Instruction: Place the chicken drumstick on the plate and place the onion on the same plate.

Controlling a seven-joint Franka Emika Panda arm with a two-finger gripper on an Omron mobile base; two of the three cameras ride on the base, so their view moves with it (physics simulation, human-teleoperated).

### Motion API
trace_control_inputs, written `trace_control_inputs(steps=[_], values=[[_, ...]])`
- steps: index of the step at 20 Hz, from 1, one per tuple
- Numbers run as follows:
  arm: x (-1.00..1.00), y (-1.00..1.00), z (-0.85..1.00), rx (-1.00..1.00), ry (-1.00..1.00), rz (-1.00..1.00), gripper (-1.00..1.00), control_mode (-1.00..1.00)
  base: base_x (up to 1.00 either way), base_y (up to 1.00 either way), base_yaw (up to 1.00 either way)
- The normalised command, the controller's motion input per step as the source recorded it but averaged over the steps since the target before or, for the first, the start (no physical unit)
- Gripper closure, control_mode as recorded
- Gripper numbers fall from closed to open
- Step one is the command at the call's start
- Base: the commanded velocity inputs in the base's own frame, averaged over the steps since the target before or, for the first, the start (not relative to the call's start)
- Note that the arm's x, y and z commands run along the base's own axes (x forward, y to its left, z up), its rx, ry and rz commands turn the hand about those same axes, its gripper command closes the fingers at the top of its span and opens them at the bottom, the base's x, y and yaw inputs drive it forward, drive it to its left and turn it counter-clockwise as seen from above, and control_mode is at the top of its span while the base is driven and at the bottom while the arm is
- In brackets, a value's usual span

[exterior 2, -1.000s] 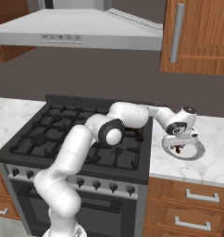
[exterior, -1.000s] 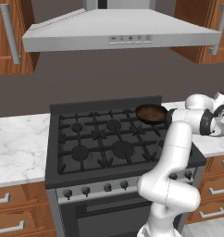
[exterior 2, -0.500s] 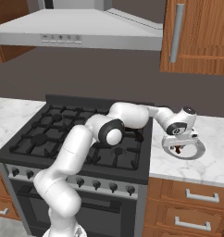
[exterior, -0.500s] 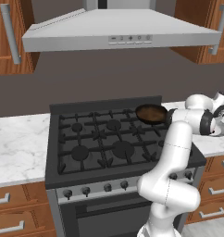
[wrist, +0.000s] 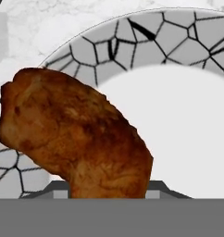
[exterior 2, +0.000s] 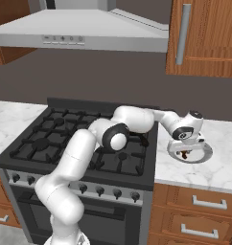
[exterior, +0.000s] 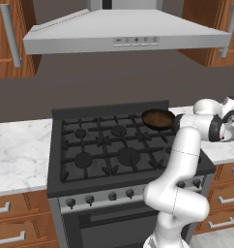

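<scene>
My gripper (wrist: pixel 109 189) is shut on the chicken drumstick (wrist: pixel 77 139), an orange-brown piece that stands up between the finger tips. Just below it lies the plate (wrist: pixel 178 37), round, with a white middle and a crackle-patterned grey rim. From the right base view the gripper (exterior 2: pixel 185 149) hangs low over the plate (exterior 2: pixel 205 154) on the marble counter right of the stove, and the drumstick (exterior 2: pixel 184 154) shows as a small brown spot at the plate's left side. The plate's edge (exterior: pixel 230 135) peeks out behind the arm in the left base view. The onion is out of view.
A dark skillet (exterior: pixel 157 118) sits on the back right burner of the black stove (exterior: pixel 109 150), close to my arm. Marble counter (exterior 2: pixel 218 170) runs around the plate, with wooden drawers (exterior 2: pixel 199 206) beneath. A range hood (exterior: pixel 124 34) hangs above the stove.
</scene>
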Motion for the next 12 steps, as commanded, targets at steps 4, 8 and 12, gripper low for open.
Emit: trace_control_inputs(steps=[4, 8, 12], values=[[0.0, -0.05, 0.02, 0.0, 0.0, 0.01, -1.0, -1.0, 0.0, 0.0, 0.0], [0.0, -0.1, 0.13, 0.0, 0.0, 0.0, -1.0, -1.0, 0.0, 0.0, 0.0], [0.0, -0.05, 0.19, 0.0, 0.0, 0.01, -1.0, -1.0, 0.0, 0.0, 0.0]])
